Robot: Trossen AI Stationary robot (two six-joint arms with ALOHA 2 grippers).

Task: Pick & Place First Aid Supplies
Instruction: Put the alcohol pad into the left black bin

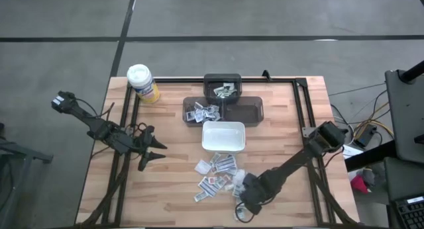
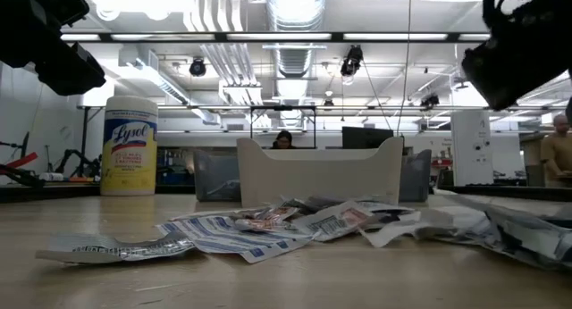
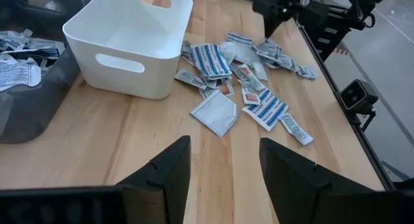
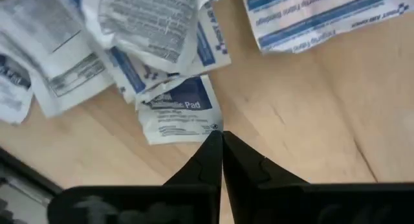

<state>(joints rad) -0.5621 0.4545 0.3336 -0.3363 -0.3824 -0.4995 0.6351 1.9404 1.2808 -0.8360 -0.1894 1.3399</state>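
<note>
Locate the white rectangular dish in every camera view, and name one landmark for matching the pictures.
High view: white dish at table centre, just behind the pile of packets.
Low view: dish in the middle, behind the packets.
Left wrist view: dish upper left, the packets beside it.
Right wrist view: not in it; only packets and the shut right gripper.
Shared landmark: the packet pile.

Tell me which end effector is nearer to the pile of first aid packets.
The right end effector: it is down at the right edge of the pile of first aid packets. The left end effector waits apart, to the pile's left.
</note>
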